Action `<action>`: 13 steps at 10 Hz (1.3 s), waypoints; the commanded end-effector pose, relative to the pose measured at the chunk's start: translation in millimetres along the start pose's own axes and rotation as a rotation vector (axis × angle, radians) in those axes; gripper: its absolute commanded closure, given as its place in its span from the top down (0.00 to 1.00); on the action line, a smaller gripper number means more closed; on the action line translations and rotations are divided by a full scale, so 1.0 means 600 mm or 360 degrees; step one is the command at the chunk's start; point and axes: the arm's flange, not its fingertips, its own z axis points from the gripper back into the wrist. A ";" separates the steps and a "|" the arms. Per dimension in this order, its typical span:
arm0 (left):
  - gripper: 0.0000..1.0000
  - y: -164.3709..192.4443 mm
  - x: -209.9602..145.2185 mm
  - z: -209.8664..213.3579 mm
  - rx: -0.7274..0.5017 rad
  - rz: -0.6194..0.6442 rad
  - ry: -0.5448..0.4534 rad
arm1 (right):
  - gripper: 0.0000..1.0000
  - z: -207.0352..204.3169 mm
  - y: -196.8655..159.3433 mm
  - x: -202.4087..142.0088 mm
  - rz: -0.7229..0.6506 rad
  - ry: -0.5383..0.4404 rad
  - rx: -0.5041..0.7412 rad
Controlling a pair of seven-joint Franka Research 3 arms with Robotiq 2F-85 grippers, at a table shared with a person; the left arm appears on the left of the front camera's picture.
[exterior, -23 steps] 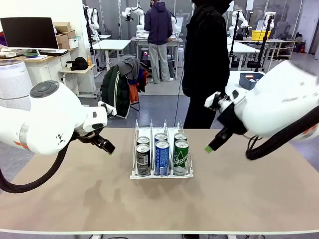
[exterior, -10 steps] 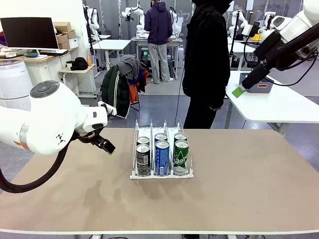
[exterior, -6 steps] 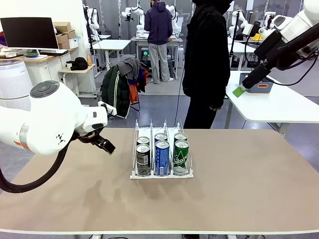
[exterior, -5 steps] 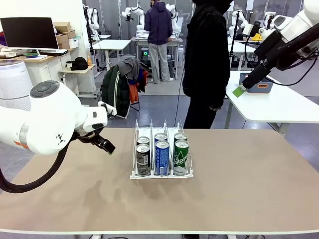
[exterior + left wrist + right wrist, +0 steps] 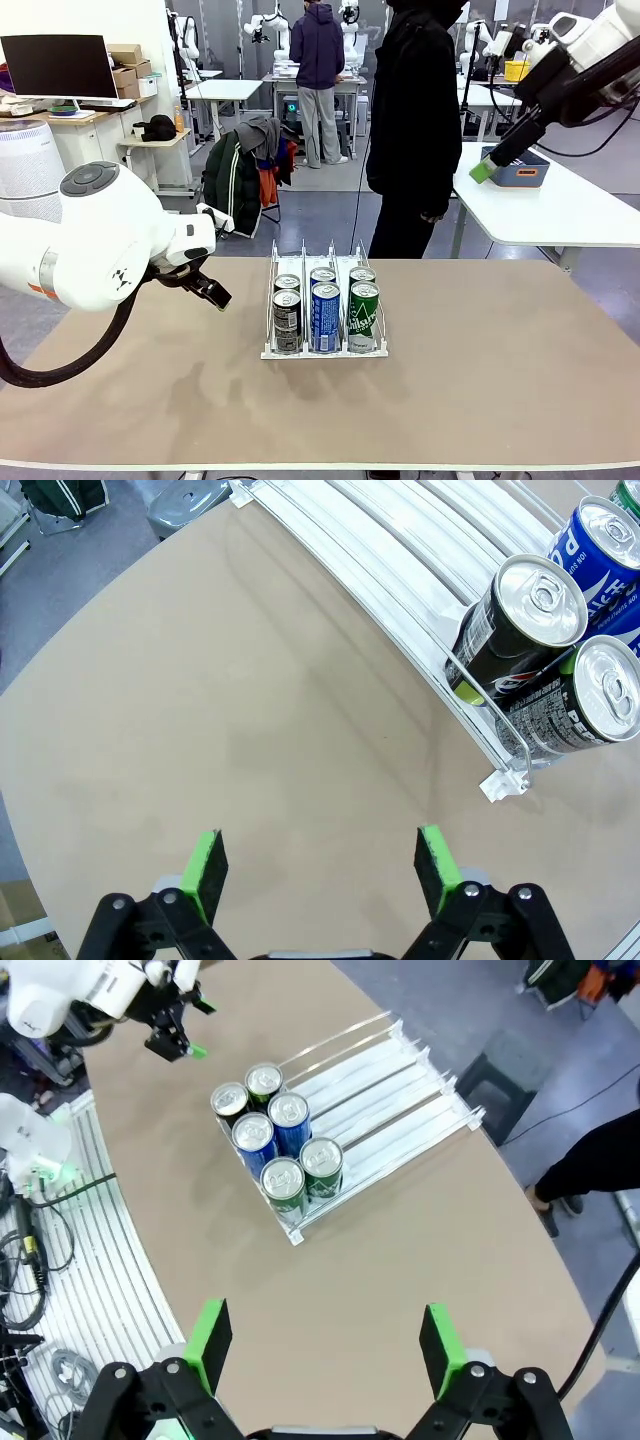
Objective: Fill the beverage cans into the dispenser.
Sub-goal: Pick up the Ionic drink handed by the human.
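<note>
Beverage cans (image 5: 325,300), six of them, are sitting upright in the dispenser (image 5: 322,353) at mid counter (image 5: 480,380), two per lane, all crowding the low front lip. Front row, robot's left to right: dark can (image 5: 287,322), blue can (image 5: 326,320), green can (image 5: 364,317). One more can is standing right behind each of them, touching it. The rear stretch of the three lanes is lying bare toward the person (image 5: 415,130), who is standing at the far edge in black clothing.

Left jaws are hovering over the counter on the robot's left of the dispenser, near it but apart, hanging off the left arm (image 5: 90,240). In the left wrist view their green pads (image 5: 207,865) are standing spread wide, with only bare counter between them, gripping nothing. The dispenser's front corner, two dark cans and a blue one are showing at the upper right there.

Right jaws are hanging high at the upper right of the front view, well apart from the counter and the cans. One green pad (image 5: 483,171) is showing just beside a blue tub (image 5: 520,168) on a white counter farther back (image 5: 560,215). The right wrist view is looking down from high up: pads (image 5: 208,1335) spread wide, holding nothing. The whole dispenser is lying far below, cans clustering at one end as a dark pair, a blue pair and a green pair.
</note>
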 end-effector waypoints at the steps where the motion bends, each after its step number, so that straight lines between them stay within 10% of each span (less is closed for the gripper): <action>1: 1.00 0.001 -0.001 0.000 0.0000 0.0003 0.0001 | 1.00 0.031 -0.012 0.005 0.0110 -0.0053 0.0029; 13: 1.00 0.001 -0.001 0.000 0.0000 0.0003 0.0001 | 1.00 0.140 -0.089 0.013 0.0027 -0.0309 0.0119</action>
